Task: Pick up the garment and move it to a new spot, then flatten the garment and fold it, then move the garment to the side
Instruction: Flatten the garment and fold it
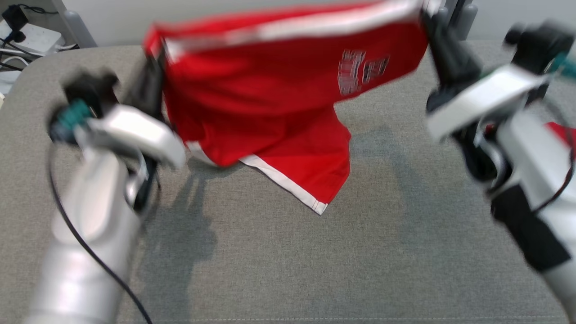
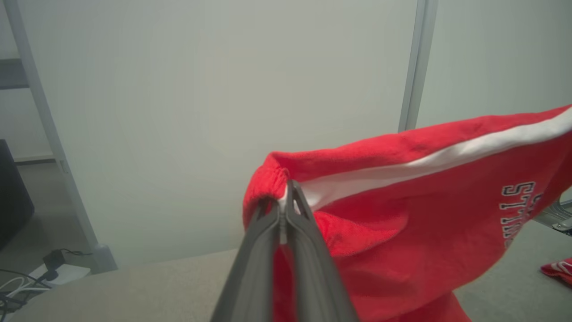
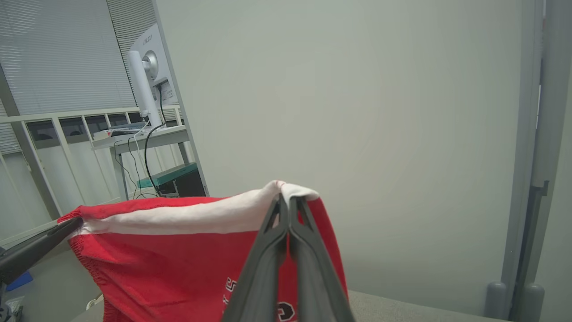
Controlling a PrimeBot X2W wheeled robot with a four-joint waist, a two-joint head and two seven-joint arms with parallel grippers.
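The garment (image 1: 270,90) is a pair of red shorts with a white stripe and a printed logo, held stretched in the air over the grey table (image 1: 405,247). Its lower hem hangs down and touches the cloth surface. My left gripper (image 1: 155,58) is shut on the left end of the stretched top edge; in the left wrist view the left gripper (image 2: 286,190) pinches the red and white fabric of the garment (image 2: 424,214). My right gripper (image 1: 429,18) is shut on the right end. In the right wrist view the right gripper (image 3: 286,203) clamps the white band of the garment (image 3: 178,250).
A second piece of red cloth (image 1: 562,132) lies at the table's right, behind my right arm; the same red cloth (image 2: 558,270) shows in the left wrist view. A power strip with cables (image 1: 22,38) sits off the far left corner. A pale wall stands behind the table.
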